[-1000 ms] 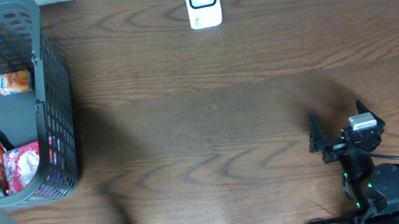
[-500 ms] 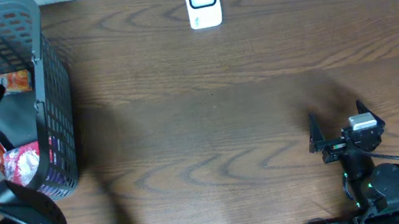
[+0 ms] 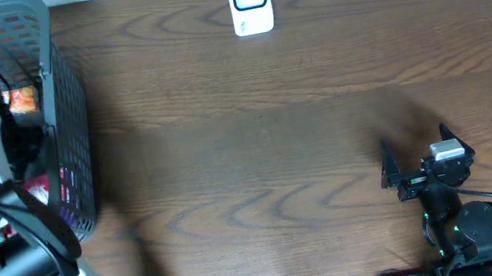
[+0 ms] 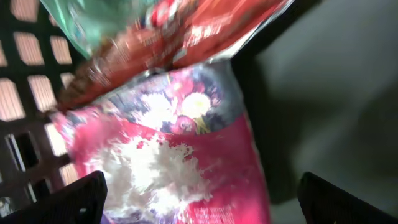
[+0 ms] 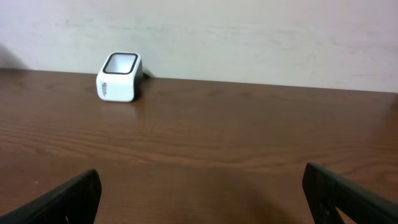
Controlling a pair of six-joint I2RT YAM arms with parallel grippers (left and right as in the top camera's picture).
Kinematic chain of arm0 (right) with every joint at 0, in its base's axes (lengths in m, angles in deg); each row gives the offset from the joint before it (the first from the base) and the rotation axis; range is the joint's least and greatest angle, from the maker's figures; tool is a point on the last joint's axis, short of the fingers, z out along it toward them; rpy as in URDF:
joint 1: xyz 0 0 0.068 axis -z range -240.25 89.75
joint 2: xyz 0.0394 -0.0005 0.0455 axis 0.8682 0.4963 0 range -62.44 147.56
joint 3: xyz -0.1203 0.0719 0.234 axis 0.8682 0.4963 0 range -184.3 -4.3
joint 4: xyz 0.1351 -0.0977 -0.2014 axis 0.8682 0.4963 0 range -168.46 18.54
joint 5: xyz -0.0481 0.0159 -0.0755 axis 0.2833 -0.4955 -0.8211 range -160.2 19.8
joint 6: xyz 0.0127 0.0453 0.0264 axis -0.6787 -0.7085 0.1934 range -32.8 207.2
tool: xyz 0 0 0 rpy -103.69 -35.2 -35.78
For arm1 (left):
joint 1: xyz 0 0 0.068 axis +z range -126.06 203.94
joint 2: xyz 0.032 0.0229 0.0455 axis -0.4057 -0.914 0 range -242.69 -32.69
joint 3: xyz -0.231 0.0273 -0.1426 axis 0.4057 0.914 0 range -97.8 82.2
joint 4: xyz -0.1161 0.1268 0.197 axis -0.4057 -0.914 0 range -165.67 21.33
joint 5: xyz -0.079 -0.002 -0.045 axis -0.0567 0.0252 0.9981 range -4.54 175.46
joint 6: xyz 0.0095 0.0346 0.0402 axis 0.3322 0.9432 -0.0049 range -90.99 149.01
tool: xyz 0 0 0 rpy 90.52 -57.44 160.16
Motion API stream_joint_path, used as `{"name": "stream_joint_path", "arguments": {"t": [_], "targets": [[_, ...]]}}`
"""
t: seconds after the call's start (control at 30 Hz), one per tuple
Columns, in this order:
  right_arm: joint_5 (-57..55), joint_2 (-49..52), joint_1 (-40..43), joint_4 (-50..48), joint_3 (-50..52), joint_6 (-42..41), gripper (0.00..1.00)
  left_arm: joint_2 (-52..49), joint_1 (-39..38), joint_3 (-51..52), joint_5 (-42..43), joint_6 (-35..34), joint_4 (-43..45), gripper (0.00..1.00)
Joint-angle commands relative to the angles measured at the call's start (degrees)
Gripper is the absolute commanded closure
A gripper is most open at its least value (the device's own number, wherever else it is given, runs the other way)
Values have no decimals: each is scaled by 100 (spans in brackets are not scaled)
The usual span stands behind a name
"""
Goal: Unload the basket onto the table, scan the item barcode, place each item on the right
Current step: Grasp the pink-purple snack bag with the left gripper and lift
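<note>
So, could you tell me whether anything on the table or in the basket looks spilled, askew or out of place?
Nothing stands out. The scanner stands upright at the far edge of the table, and the pink packet and red packet lie overlapping inside the basket, with nothing spilled outside it.

From my right wrist feed I see a small white barcode scanner (image 5: 119, 77) with a dark-rimmed top window, standing upright on the brown wooden table (image 5: 236, 143) at about ten o'clock, close to the pale wall (image 5: 249, 31) that fills the top of the frame. The right gripper (image 5: 205, 199) is spread wide. Its dark fingertips (image 5: 71, 199) sit at eight and four o'clock with bare wood between them, well apart from the scanner.
</note>
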Motion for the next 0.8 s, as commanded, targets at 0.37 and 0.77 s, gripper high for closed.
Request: {"name": "stream_joint_path", "arguments": {"t": [0.37, 0.77], "targets": [[-9, -35, 39, 9, 22, 46, 1, -651, -39, 479, -221, -387, 232, 1], [-9, -35, 39, 9, 22, 46, 1, -846, -31, 697, -216, -105, 192, 93]]}}
